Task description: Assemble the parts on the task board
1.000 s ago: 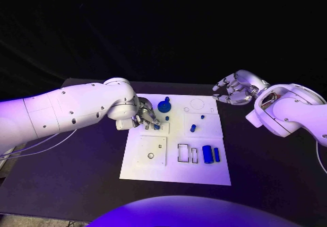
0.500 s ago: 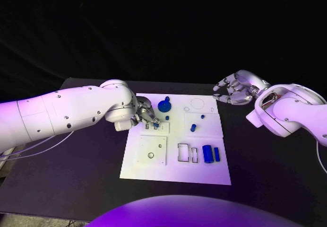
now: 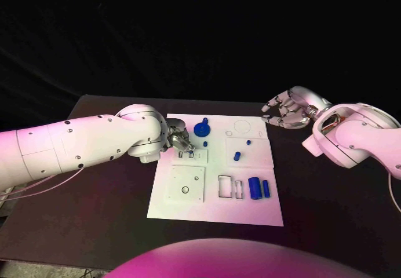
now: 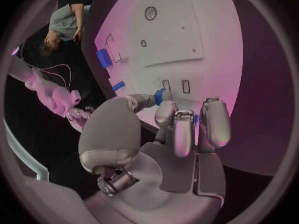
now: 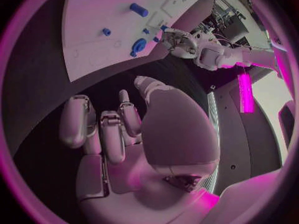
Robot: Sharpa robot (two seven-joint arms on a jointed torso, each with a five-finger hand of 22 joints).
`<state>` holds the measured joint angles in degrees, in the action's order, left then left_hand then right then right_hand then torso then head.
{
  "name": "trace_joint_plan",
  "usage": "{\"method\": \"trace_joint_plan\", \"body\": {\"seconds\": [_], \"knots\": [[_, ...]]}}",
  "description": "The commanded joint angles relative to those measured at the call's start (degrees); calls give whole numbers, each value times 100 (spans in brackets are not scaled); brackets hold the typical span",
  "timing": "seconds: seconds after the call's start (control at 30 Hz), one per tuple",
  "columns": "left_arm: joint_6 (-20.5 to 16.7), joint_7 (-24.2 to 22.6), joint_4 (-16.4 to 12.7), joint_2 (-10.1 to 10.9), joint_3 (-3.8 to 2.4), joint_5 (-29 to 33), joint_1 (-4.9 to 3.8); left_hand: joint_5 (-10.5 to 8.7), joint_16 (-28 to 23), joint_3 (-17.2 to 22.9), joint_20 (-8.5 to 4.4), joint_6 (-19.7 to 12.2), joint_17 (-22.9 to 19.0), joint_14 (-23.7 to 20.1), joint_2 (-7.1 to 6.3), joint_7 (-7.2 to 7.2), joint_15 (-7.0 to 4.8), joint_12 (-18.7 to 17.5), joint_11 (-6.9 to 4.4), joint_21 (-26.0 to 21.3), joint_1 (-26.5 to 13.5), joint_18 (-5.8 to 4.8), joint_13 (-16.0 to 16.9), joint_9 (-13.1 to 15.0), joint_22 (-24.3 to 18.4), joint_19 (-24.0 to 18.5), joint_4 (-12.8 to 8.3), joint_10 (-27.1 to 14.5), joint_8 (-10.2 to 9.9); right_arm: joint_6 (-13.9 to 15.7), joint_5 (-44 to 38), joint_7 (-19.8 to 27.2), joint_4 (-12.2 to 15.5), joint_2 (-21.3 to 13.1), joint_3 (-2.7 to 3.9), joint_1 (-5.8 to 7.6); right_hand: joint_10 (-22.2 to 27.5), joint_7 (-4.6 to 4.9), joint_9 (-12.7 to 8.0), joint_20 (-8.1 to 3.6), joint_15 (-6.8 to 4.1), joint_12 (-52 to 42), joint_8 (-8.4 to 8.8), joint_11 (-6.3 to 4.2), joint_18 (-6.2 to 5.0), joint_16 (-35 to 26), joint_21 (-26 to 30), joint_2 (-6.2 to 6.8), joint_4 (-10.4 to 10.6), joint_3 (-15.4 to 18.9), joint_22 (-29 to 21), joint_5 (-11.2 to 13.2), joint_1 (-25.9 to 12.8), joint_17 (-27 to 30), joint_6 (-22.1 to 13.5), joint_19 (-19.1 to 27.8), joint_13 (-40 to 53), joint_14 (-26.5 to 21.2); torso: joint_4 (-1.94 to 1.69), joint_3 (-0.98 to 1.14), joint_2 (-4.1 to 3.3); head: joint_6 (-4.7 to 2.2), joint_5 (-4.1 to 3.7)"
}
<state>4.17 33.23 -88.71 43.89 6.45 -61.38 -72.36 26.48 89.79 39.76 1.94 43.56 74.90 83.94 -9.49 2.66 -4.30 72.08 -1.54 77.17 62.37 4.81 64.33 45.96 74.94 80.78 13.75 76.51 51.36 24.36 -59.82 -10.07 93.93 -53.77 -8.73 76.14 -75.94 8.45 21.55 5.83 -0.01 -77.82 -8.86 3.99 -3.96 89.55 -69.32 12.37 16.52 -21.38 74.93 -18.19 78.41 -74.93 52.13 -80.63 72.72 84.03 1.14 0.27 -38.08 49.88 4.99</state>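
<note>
Fingers [image 4: 163, 110] of left hand [image 3: 177, 141] pinch blue part [image 4: 159, 95] at task board [image 3: 215, 208] edge.

The black table [image 3: 100, 220] stretches wide and bare — matte and dark — out to its far edge, and behind that edge hangs a black backdrop [image 3: 200, 46], plain and unlit.

There is one white task board [image 3: 215, 202] on the black surface [image 3: 100, 202]. Two robot hands show: the left hand [image 3: 179, 142] and the right hand [image 3: 285, 111].

I count seven blue parts on the board. One big round part [image 3: 201, 129] and one small part sit at the far side. Three small parts [image 3: 236, 156] are in the middle. Two longer parts [image 3: 255, 189] lie side by side at the near right.
</note>
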Motion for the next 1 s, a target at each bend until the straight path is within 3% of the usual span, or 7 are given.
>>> {"method": "trace_joint_plan", "body": {"seconds": [0.03,0.2,0.57,1.0], "knots": [[-234,-147,-49,6,0,-472,45,24,21,1190,-16,56,1510,606,-47,-6,-37,39,-5,35,0,-106,22,-9,155,40,-1215,40,19,-87,-38,-12,0,-1,-1,-10,-19,1,7,-26,-43,-2,-31,-28,-79,-36,24,2,2,-44,299,-39,-67,-1341,-25,-3,-3,552,3,0,-6,-1,7],[-259,-128,-45,-2,1,-537,101,16,21,1187,-17,64,1510,606,-50,-8,-39,53,-7,39,-1,-107,42,-18,160,43,-1207,58,13,-89,-38,-12,3,-3,-1,-17,-15,0,8,-26,-43,1,-34,-28,-80,-38,30,-4,2,-55,297,-49,-85,-1338,-25,-1,-9,551,8,-3,-9,5,6],[-184,-31,49,-25,1,-425,128,-110,21,1140,-25,99,1510,606,-99,-22,-46,56,-14,38,-19,-108,43,-62,169,44,-1167,91,-12,-99,-38,-19,16,-14,-1,-21,-16,0,8,-27,-43,0,-35,-29,-78,-36,22,-5,-1,-63,302,-56,-92,-1342,-27,-5,-8,552,8,4,-9,12,6],[227,50,86,-55,2,-127,130,-129,21,1131,-26,104,1510,606,-110,-25,-48,37,-14,25,-23,-104,19,-70,158,35,-1162,82,-16,-102,-38,-26,24,-24,-1,-23,-17,-2,9,-28,-45,-2,-39,-31,-78,-38,22,-2,-12,-88,305,-94,-104,-1337,-32,-7,-7,551,6,6,-9,12,0]]}}
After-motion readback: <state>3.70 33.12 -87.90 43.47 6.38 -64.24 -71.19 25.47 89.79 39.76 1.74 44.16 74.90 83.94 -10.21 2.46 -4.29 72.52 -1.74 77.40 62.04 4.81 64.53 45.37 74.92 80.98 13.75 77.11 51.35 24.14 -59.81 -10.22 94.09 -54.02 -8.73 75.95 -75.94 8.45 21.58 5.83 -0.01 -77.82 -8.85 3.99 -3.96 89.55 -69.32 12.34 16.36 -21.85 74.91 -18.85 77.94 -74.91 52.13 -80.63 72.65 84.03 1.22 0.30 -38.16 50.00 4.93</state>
